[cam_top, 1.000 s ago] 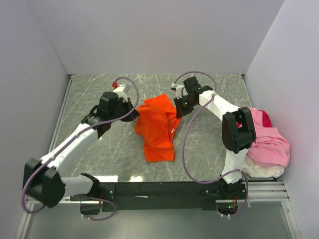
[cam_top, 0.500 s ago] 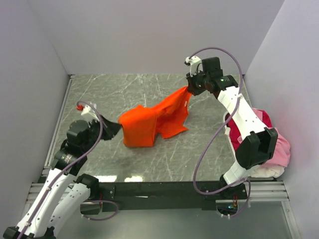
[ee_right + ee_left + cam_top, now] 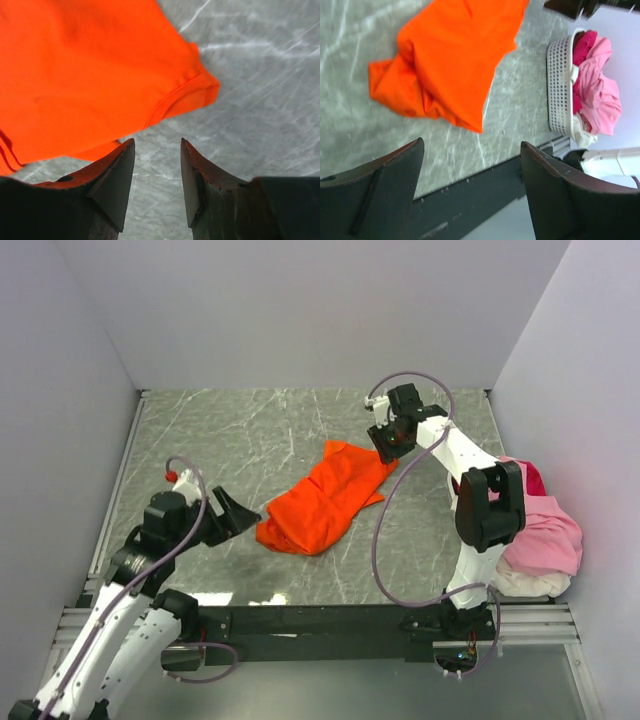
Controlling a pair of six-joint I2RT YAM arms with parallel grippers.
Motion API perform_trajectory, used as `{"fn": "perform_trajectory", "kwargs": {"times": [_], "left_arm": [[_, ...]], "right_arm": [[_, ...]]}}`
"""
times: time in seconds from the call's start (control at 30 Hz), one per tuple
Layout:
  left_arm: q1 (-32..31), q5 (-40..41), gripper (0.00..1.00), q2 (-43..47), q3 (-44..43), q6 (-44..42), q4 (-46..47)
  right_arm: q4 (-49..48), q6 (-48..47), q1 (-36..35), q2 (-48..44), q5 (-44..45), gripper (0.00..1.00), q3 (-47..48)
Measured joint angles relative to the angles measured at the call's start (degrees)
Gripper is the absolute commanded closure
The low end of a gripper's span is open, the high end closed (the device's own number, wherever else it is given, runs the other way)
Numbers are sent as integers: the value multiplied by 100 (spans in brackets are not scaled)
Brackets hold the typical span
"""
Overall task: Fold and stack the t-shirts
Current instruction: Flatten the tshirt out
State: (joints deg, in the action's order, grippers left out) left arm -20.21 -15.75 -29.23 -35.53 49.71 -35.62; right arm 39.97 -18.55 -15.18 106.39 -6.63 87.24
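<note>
1. The worktop (image 3: 250,430) is grey veined marble, with pale walls along its left, far and right edges and a black rail (image 3: 320,620) along the near edge where the arms are bolted.
2. The orange t-shirt (image 3: 325,495) lies crumpled near the middle. It runs slantwise from a bunched end towards the near-left to a flatter end towards the far-right.
3. Bare marble shows all round the shirt. The widest stretch is towards the far-left corner, and a narrower strip runs between the shirt and the near rail.
4. A white perforated basket (image 3: 559,90) sits at the right edge near the near-right corner. It holds a pink t-shirt (image 3: 545,530), a magenta-red t-shirt (image 3: 533,478) and a white t-shirt (image 3: 520,582), well apart from the orange one.
5. The left gripper (image 3: 243,518) is near the left edge, just beside the bunched end of the shirt. Its wrist view (image 3: 470,145) shows the jaws spread wide with only marble and the black rail between them, holding nothing.
6. The right gripper (image 3: 388,440) is at the shirt's far-right end, in the far half of the worktop. Its wrist view (image 3: 157,142) shows the jaws parted by a modest gap over marble, gripping nothing, with a hemmed corner of the shirt (image 3: 90,75) just beyond the tips. One fingertip (image 3: 125,155) may brush the cloth, but the view is too close to be sure.
</note>
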Motion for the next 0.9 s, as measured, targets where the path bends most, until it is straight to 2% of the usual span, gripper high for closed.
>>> {"fn": "perform_trajectory", "kwargs": {"times": [0.13, 0.27, 0.4, 0.5, 0.67, 0.9], "left_arm": [[0, 63, 21, -890, -229, -302, 542], [0, 68, 26, -2376, -378, -619, 1303], [4, 68, 33, -3628, -540, -868, 1829], [2, 85, 34, -4323, -732, -1071, 2013], [-2, 258, 33, -4791, -896, -1351, 2135], [-17, 293, 33, -4892, -1355, -1685, 2002]], "right_arm": [[7, -114, 39, -116, -50, 51, -313], [79, -319, 111, -404, -411, 51, -614], [247, -708, 138, -686, -1458, 51, -800], [337, -970, 107, -717, -2116, 51, -802], [389, -1263, 66, -717, -2739, 51, -927], [422, -1451, 52, -717, -3008, 51, -1086]]}}
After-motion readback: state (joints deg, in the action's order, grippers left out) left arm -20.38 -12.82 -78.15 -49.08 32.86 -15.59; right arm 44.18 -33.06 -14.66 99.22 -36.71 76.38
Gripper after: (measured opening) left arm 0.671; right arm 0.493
